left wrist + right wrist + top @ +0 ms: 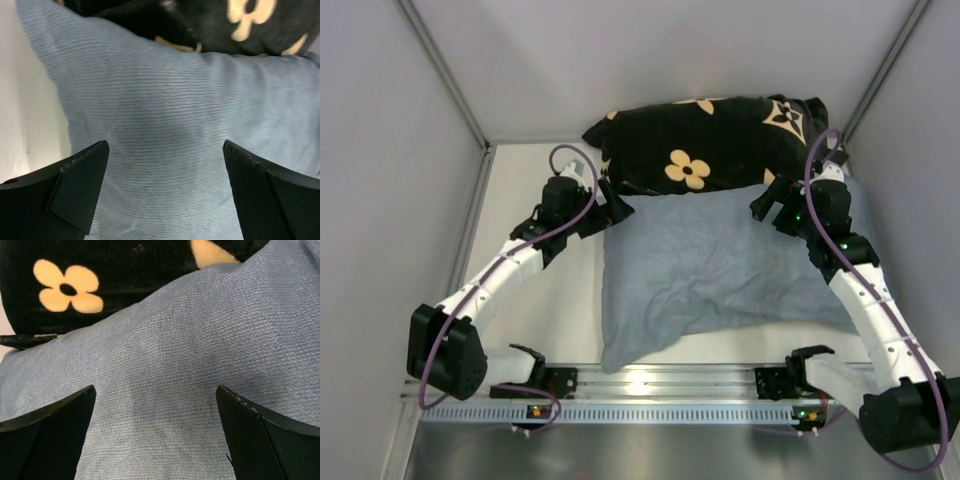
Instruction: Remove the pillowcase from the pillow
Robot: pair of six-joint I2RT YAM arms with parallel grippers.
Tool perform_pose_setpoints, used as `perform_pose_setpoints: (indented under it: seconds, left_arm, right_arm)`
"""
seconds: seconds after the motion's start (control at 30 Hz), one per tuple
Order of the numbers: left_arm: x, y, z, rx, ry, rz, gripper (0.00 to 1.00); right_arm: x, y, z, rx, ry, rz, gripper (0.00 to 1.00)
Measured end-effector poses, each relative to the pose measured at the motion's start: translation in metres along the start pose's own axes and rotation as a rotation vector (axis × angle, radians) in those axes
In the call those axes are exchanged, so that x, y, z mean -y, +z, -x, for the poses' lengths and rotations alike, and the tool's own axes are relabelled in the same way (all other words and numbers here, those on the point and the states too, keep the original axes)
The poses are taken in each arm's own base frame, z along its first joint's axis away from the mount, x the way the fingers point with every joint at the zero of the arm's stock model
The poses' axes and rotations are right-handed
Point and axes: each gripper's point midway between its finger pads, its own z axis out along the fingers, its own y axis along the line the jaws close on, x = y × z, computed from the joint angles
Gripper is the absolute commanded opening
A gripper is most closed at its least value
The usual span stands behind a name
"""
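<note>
The grey-blue pillowcase (pixel 710 270) lies wrinkled in the middle of the table. My left gripper (pixel 617 212) is open at the pillowcase's far left corner, its jaws wide apart just above the fabric (pixel 165 140). My right gripper (pixel 767 205) is open at the far right corner, jaws spread over the fabric (pixel 165 390). Neither holds anything.
A black pillow with tan flower shapes (pixel 710 140) lies at the back, its near edge overlapping the pillowcase's far edge; it shows in both wrist views (pixel 210 25) (pixel 100 270). White walls enclose the table (pixel 535 300) on three sides. A metal rail (pixel 660 385) runs along the near edge.
</note>
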Motion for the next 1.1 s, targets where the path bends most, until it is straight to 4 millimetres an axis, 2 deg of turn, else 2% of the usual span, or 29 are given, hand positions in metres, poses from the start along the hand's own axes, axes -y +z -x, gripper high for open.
perform_pose_setpoints:
  seconds: [0.1, 0.23, 0.37, 0.53, 0.57, 0.6, 0.63, 0.67, 0.77, 0.87, 0.97, 1.03, 1.1]
  left_arm:
    - [-0.018, 0.006, -0.011, -0.030, 0.001, 0.056, 0.99]
    - [-0.031, 0.016, -0.021, -0.079, 0.005, 0.089, 0.99]
    - [-0.035, 0.036, -0.035, -0.161, 0.000, 0.077, 0.99]
    - [-0.029, 0.061, -0.049, -0.222, -0.051, -0.030, 0.99]
    - [-0.027, 0.064, -0.051, -0.229, -0.064, -0.055, 0.92]
    - [-0.025, 0.068, -0.054, -0.238, -0.081, -0.079, 0.75]
    - [-0.022, 0.072, -0.056, -0.245, -0.099, -0.106, 0.52]
    - [-0.020, 0.076, -0.058, -0.250, -0.117, -0.133, 0.01]
    - [-0.016, 0.081, -0.059, -0.258, -0.164, -0.197, 0.00]
    - [-0.023, 0.073, -0.051, -0.235, -0.198, -0.196, 0.00]
    - [-0.035, 0.050, -0.033, -0.186, -0.192, -0.117, 0.00]
    - [-0.040, 0.027, -0.016, -0.137, -0.176, -0.070, 0.00]
    - [-0.047, -0.003, 0.010, -0.068, -0.159, -0.023, 0.00]
  right_arm:
    - [0.005, -0.006, 0.004, 0.011, 0.004, 0.014, 0.99]
    - [-0.002, -0.014, 0.001, 0.005, 0.000, 0.064, 0.99]
    - [-0.009, -0.017, -0.002, -0.010, 0.000, 0.107, 1.00]
    - [-0.010, -0.021, -0.011, -0.028, 0.000, 0.133, 0.99]
    - [-0.010, -0.023, -0.012, -0.030, 0.000, 0.136, 0.99]
    - [-0.010, -0.023, -0.013, -0.030, 0.000, 0.136, 0.99]
    - [-0.010, -0.024, -0.014, -0.030, 0.000, 0.137, 1.00]
    - [-0.010, -0.024, -0.014, -0.031, 0.000, 0.137, 0.99]
    - [-0.011, -0.024, -0.015, -0.036, 0.000, 0.142, 0.99]
    - [-0.010, -0.020, -0.019, -0.056, 0.002, 0.144, 1.00]
    - [-0.010, -0.016, -0.024, -0.081, 0.004, 0.144, 0.99]
    - [-0.009, -0.013, -0.027, -0.096, 0.006, 0.144, 1.00]
    - [-0.009, -0.011, -0.029, -0.106, 0.007, 0.142, 0.99]
